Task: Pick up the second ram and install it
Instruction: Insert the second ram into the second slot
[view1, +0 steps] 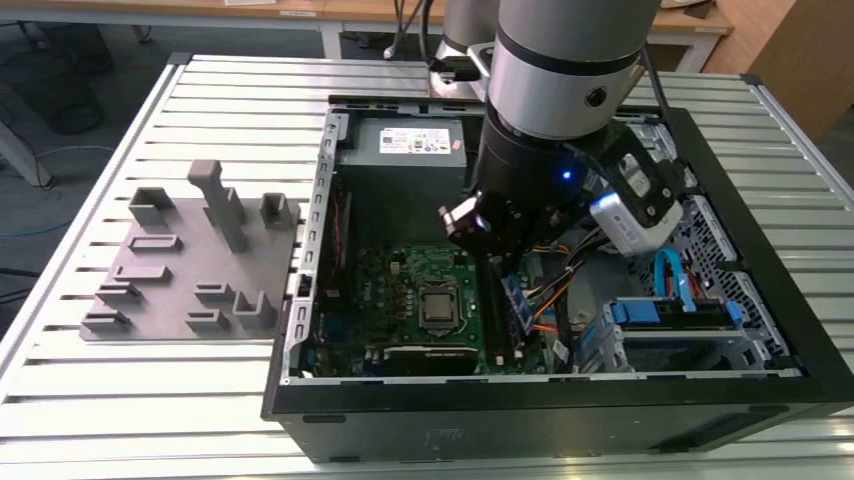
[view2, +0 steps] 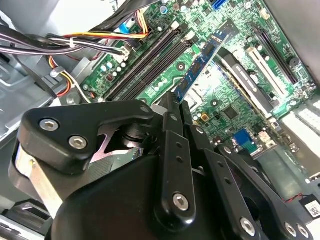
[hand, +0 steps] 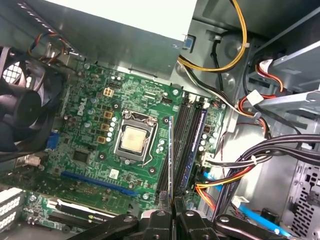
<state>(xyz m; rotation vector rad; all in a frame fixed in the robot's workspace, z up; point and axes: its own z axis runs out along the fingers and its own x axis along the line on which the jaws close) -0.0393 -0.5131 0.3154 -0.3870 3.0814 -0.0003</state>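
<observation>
In the exterior view, an open computer case (view1: 561, 425) is seen lying on the slatted desk (view1: 134, 400), with a grey fixture block (view1: 187, 265) set just beside it towards the exterior view's left. The arm is lowered into the case, and its pincer (view1: 501, 245) is held above the green motherboard (view1: 400, 280). In both wrist views the pincer (hand: 173, 207) (view2: 178, 103) is shown clenched on one end of the second ram (hand: 172, 155) (view2: 202, 60). The stick is gripped edge-on, with its long side running along the memory slots (hand: 182, 145), next to the processor socket (hand: 134, 139). Whether its lower edge touches a slot cannot be told. A second blue stick (hand: 196, 145) is seen lying in a neighbouring slot. Bundled cables (hand: 235, 175) are seen beyond the slots, and a fan (hand: 20, 115) is seen at the far side of the board.
</observation>
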